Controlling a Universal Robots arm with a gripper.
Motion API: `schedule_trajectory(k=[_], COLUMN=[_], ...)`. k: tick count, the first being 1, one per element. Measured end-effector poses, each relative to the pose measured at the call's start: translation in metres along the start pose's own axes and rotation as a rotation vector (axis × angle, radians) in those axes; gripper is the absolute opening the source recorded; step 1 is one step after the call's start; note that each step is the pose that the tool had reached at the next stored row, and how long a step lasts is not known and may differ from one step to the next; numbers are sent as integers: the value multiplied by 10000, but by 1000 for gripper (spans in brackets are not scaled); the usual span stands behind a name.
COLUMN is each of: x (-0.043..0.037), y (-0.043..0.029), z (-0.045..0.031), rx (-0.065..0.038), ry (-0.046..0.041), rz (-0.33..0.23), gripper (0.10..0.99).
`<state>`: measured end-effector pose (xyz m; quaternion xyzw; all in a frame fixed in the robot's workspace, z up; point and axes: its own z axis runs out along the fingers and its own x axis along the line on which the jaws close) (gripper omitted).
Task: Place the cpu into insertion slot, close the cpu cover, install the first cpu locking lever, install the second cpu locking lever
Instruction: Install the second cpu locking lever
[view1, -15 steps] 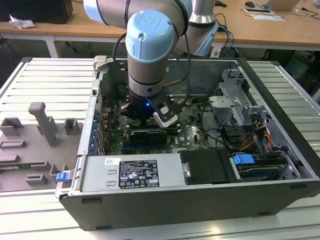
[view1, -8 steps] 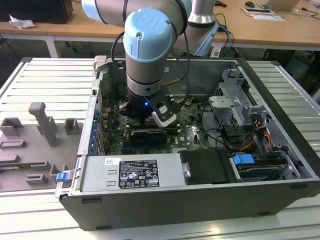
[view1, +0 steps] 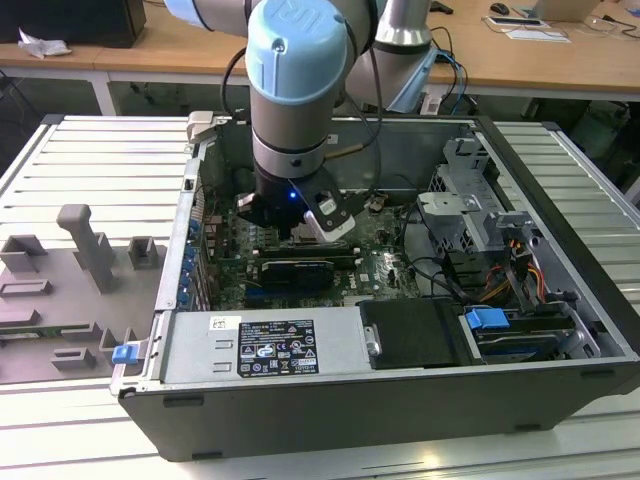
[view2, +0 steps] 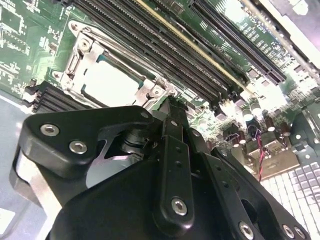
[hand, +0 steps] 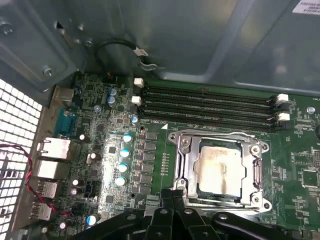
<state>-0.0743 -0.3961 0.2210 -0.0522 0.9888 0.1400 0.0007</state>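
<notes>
**Silver chip sits in its slot**

Silver and flat, the cpu (hand: 219, 170) lies in its slot on the green board (hand: 125, 125). We see the shiny cpu cover (hand: 260, 172) shut down around it, with the chip showing through the square window. The black gripper (hand: 172, 200) hangs just beside the slot, its fingers (view2: 172, 125) pressed together and holding nothing.

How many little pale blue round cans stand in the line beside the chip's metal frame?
4, in the first wrist view, lined up beside the cpu cover: first can, second can, third can, fourth can. Similar cans sit elsewhere; some may be hidden.
</notes>
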Motion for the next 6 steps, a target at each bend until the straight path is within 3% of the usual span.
schedule_trajectory(k=[6], x=[0], y=[4], z=[-13], rx=[-3], ry=[-2], rz=[0], gripper=[106])
